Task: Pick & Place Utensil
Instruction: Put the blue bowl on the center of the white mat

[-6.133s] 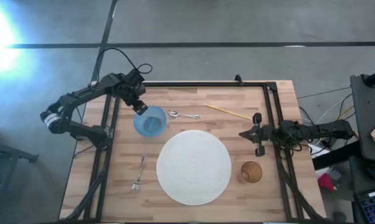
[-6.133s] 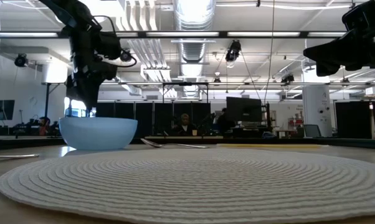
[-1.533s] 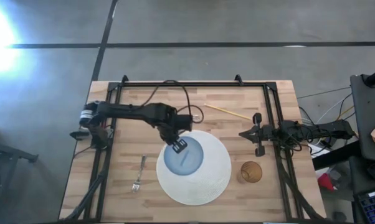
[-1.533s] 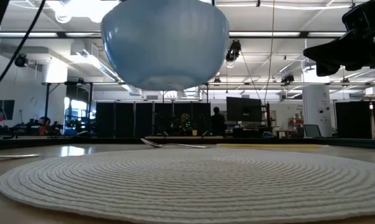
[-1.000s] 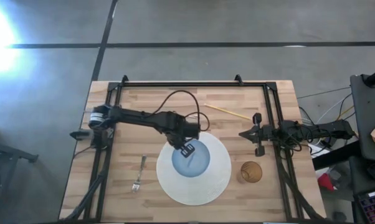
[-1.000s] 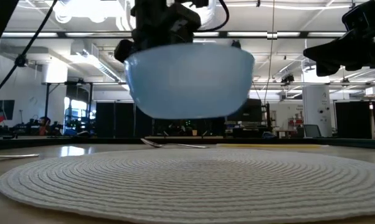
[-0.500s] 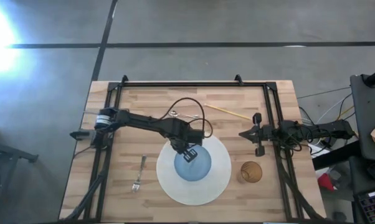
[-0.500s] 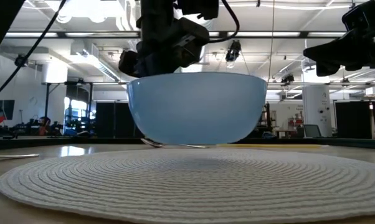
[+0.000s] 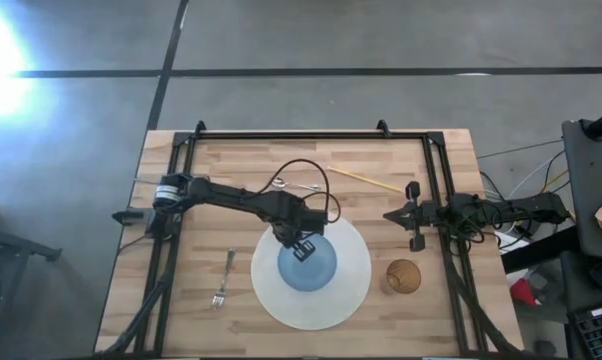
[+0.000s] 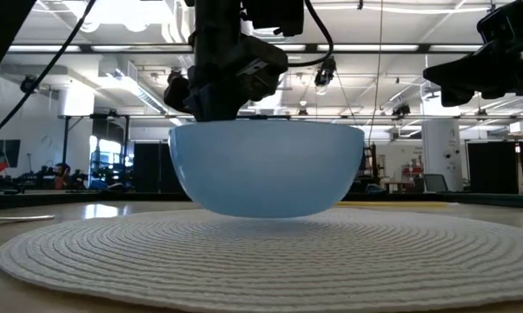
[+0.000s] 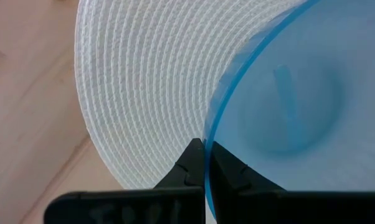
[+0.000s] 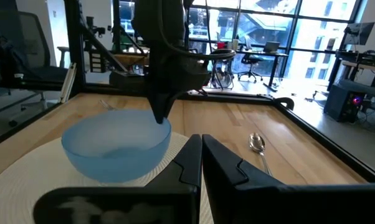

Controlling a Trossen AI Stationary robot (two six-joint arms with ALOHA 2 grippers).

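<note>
A pale blue bowl [image 9: 306,265] sits level over the middle of the round white woven placemat [image 9: 351,290]; in the low view the bowl's base [image 10: 266,213] is down at the mat. My left gripper [image 9: 303,243] points down at the bowl's far rim and is shut on it. My right gripper [image 9: 409,215] waits shut and level at the table's right side. A fork [image 9: 223,279] lies left of the mat. A spoon [image 9: 293,184] lies beyond it. My left gripper pinches the bowl's wall at the rim [image 11: 206,134] on its far side, one finger inside the bowl and one outside. The fingers [image 11: 189,163] come from above, pointing down. The bowl stays upright and level, its base low on the placemat [image 11: 144,81].
A thin yellow stick [image 9: 366,180] lies at the far right of the tabletop. An amber cup [image 9: 403,276] stands right of the mat. A black frame [image 9: 311,134] runs around the table's edges. Bare wood shows left of the mat around the fork.
My left gripper has gone down with the bowl, staying shut on its rim. The bowl, which hung level and clear above the placemat, has sunk until its base is at the mat.
</note>
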